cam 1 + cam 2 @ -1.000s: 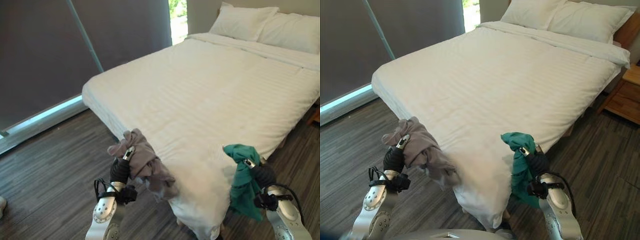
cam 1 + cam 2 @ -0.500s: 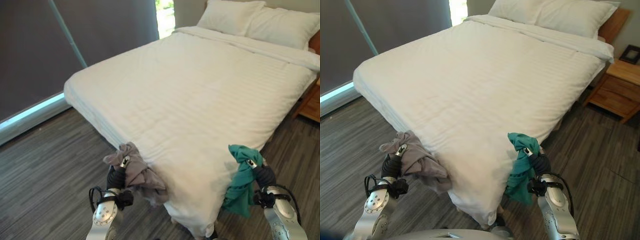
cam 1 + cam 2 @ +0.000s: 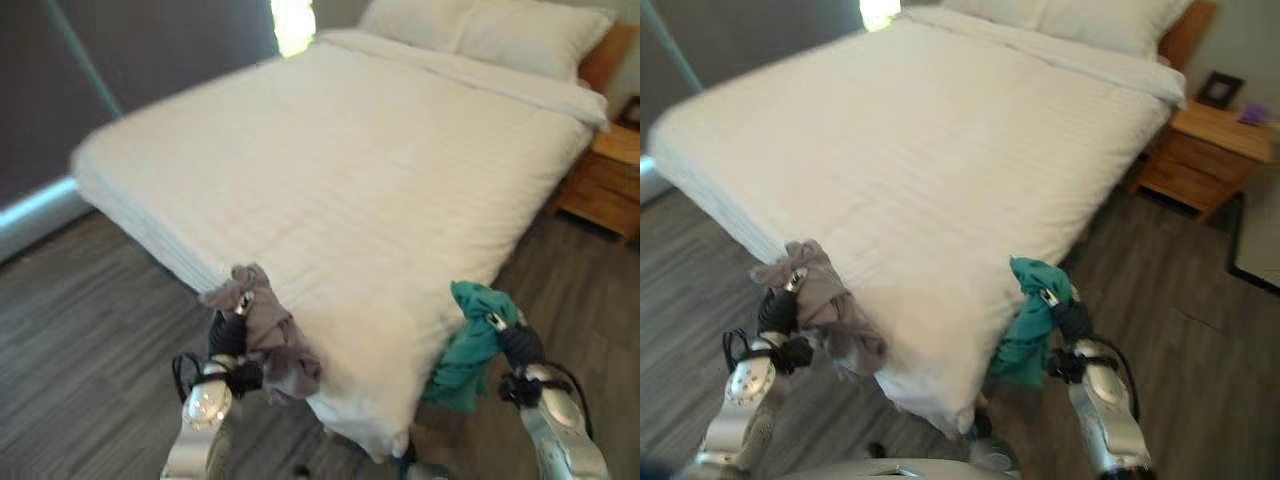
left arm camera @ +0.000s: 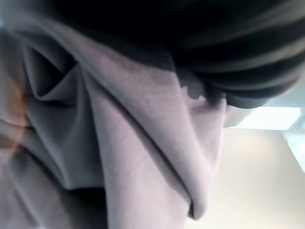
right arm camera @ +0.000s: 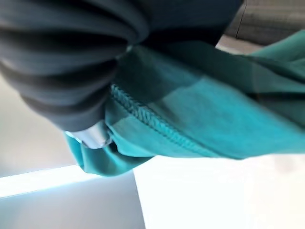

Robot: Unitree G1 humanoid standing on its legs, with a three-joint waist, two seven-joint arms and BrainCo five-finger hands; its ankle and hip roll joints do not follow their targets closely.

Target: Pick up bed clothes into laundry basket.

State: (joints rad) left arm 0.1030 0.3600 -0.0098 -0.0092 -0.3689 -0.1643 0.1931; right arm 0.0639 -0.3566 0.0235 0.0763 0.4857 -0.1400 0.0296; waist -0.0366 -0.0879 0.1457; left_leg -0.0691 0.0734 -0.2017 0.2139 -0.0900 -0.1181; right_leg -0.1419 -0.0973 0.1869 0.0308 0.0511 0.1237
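Grey crumpled cloth (image 3: 268, 335) clenched in left hand (image 3: 228, 335), teal knit garment (image 3: 1032, 325) bunched in right hand (image 3: 1070, 318), both at white bed (image 3: 350, 180) foot corner. Advice: maintain firm grasp, lift clear of mattress, find basket.

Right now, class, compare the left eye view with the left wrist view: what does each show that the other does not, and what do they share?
The left eye view alone shows the white bed, two pillows, a wooden nightstand, the dark floor, and the right hand shut on a green garment hanging beside the bed. The left wrist view alone shows the grey cloth's folds up close, bunched under the hand's dark ribbed cover. Both show the left hand and its grey garment.
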